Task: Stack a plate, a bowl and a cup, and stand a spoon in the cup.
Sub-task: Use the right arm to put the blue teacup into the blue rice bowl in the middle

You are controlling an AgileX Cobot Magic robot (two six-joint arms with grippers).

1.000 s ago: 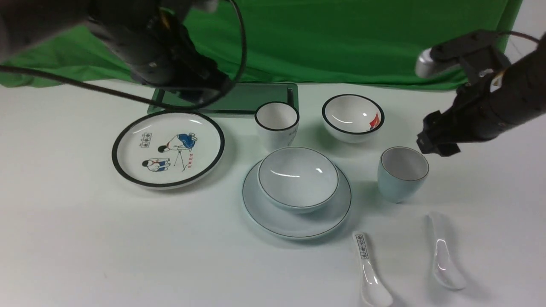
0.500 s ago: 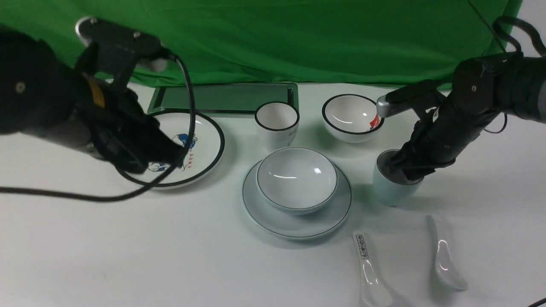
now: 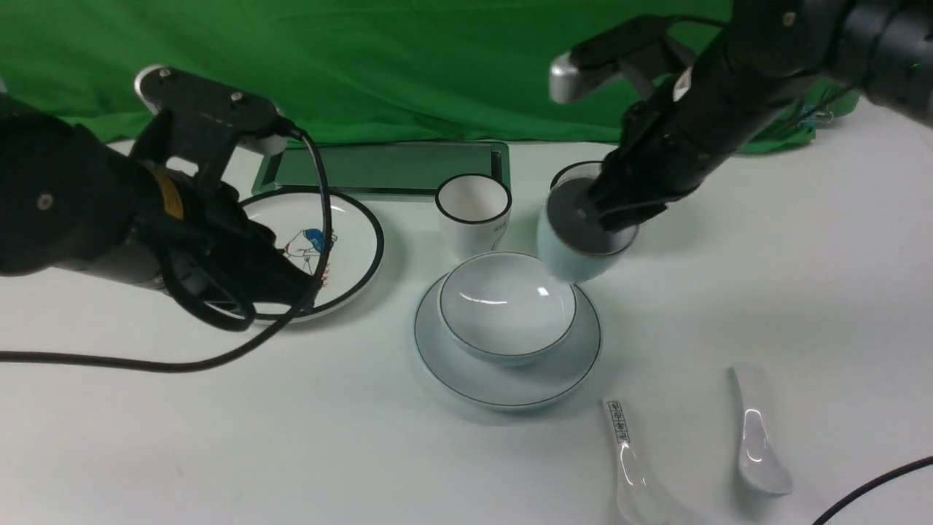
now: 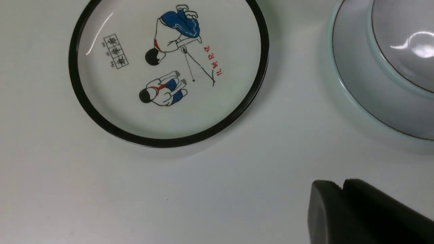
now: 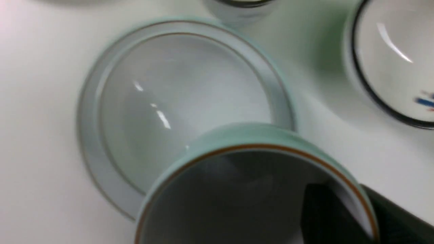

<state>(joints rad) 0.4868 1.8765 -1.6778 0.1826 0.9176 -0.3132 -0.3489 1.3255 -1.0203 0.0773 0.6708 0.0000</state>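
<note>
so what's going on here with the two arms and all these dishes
The right gripper holds the pale blue cup by its rim, in the air at the far right edge of the bowl, which already sits on the plate. The cup is not yet set down in the bowl. The left gripper is shut and empty, well above the table beside the cartoon plate. The plain white spoon lies on the table, untouched.

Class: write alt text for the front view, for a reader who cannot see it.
The right jaws hold the pale blue cup, tilted, over the edge of the bowl stacked on the plate. Two white spoons lie nearer the camera.
</note>
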